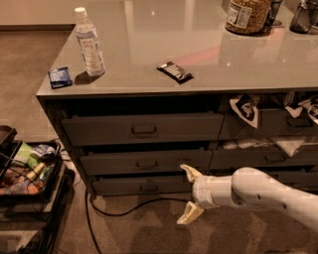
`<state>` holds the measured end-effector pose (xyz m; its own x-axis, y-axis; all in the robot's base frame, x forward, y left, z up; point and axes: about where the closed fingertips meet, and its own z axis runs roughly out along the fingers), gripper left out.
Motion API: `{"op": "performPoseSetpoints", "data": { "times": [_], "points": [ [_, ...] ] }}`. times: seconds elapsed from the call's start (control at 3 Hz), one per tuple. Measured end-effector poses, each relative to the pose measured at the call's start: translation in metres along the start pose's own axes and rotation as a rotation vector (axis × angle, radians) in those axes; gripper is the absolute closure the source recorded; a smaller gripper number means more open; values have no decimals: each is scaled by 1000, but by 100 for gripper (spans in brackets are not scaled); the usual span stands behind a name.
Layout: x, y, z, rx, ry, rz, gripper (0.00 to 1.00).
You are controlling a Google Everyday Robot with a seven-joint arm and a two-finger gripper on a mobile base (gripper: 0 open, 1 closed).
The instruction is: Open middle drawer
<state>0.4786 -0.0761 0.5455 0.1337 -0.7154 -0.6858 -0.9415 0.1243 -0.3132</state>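
Observation:
The middle drawer (144, 161) is a wide dark grey front with a small dark pull (147, 165) at its centre, second of three in the left stack under the counter. It sits nearly flush with a thin gap above it. My gripper (189, 194) is open, its two pale fingers spread one above the other, in front of the drawer stack's lower right. The upper fingertip (186, 169) is near the middle drawer's right end, right of the pull. The white arm (258, 193) comes in from the right.
A top drawer (143, 129) and a bottom drawer (144, 186) flank the middle one. On the counter stand a water bottle (89, 43), a blue packet (60, 77), a dark snack bar (175, 72) and a jar (247, 15). A black cart (30, 193) of items stands left; a cable (124, 211) lies on the floor.

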Motion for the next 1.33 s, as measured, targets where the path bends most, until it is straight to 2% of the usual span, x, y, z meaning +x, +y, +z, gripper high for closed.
{"op": "performPoseSetpoints", "data": {
  "times": [0.33, 0.67, 1.0, 1.33],
  "points": [
    [12, -17, 9, 66, -20, -43, 0],
    [28, -36, 16, 110, -34, -71, 0],
    [47, -87, 55, 90, -42, -69, 0],
    [47, -87, 55, 90, -42, -69, 0]
  ]
}}
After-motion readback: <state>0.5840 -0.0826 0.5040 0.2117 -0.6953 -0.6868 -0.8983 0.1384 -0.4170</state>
